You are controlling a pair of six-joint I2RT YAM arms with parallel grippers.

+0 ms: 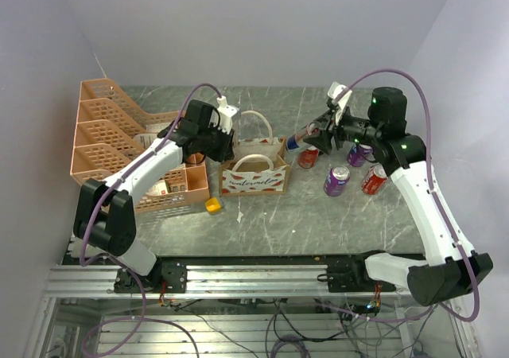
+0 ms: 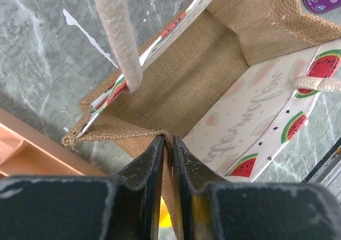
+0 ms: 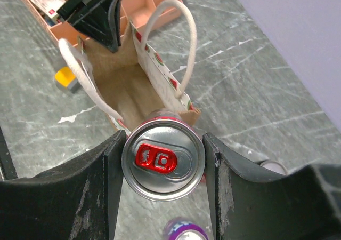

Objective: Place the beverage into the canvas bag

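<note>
a: why is the left gripper [image 2: 166, 142] at the bottom middle of its wrist view, jaws almost together?

b: it's pinched on the burlap side wall of the canvas bag [image 2: 213, 80]. i'd say that's to hold the mouth open and stop the bag sliding. the inside looks bare.

a: and the beverage?

b: a red-tabbed can [image 3: 176, 182], low centre in the right wrist view. the right gripper [image 3: 164, 164] clamps it by its sides, opened only to the can's width. in the overhead view it's in the air just right of the bag, not yet over the mouth.

a: the handles?

b: the white loops [image 3: 184, 32] stand up on either side of the opening, so the can probably has to pass between them. the other cans [image 1: 336, 180] stand on the table at centre right, apart from the bag.
</note>
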